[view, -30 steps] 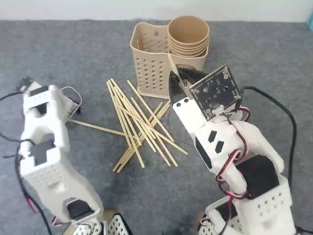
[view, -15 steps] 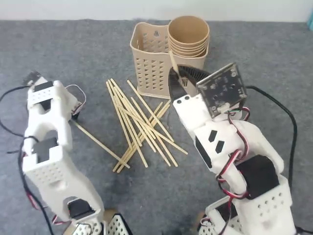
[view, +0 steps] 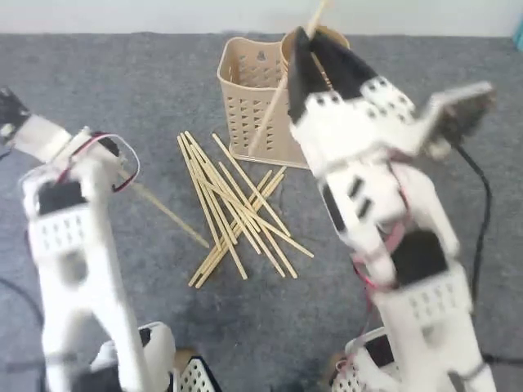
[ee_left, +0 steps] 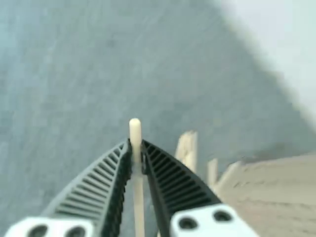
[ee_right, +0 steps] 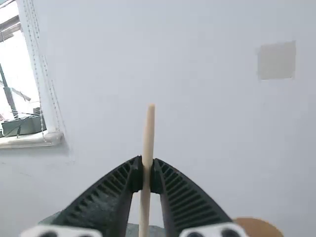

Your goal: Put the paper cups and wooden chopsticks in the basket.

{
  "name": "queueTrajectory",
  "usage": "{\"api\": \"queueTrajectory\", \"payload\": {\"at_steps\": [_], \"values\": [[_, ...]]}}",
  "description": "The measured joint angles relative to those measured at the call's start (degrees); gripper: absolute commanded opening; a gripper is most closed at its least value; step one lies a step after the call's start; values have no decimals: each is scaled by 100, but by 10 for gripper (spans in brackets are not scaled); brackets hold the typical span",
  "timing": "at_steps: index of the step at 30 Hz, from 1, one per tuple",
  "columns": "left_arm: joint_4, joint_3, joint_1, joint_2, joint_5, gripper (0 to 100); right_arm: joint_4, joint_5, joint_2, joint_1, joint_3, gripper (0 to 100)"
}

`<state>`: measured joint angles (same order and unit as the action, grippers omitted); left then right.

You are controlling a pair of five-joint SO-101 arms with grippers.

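Note:
My right gripper [ee_right: 145, 165] is shut on a wooden chopstick [ee_right: 148, 133] that points up at the wall. In the high view this gripper [view: 302, 41] hangs above the beige basket [view: 249, 102], and its chopstick [view: 274, 102] slants down across the basket's front. The stack of paper cups [view: 335, 37] in the basket is mostly hidden behind it. My left gripper [ee_left: 136, 145] is shut on another chopstick [ee_left: 134, 128]. That chopstick [view: 167, 214] slopes from the left arm [view: 65, 212] down to the carpet. A loose pile of several chopsticks [view: 237, 208] lies in front of the basket.
Grey carpet [view: 147, 90] covers the table. A white wall runs along the far edge. The two arm bases stand at the near edge, and open carpet lies to the left of the pile and to the right of the basket.
The right arm has swung up and lifted its chopstick from beside the basket to above it. The left arm has risen too, and its chopstick now slopes more steeply.

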<state>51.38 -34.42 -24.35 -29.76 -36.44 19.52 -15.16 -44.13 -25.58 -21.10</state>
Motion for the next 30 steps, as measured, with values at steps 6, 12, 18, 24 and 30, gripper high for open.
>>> {"api": "queueTrajectory", "payload": {"at_steps": [6, 12, 18, 24, 30], "values": [[-519, -396, -18, -1793, 422, 12, -1688, -88, 1160, 246, 62, 8], [-1512, -730, -35, -2418, 440, 12, -2031, 149, 2989, 571, 1512, 8], [-2936, -1371, -35, -2954, 457, 12, -2057, 193, 4993, 853, 3305, 8], [-4053, -2040, -35, -3534, 492, 12, -1363, 193, 5785, 844, 3921, 53], [-4273, -2057, -9, -3578, 492, 12, -580, 193, 5785, 844, 4018, 162]]}}
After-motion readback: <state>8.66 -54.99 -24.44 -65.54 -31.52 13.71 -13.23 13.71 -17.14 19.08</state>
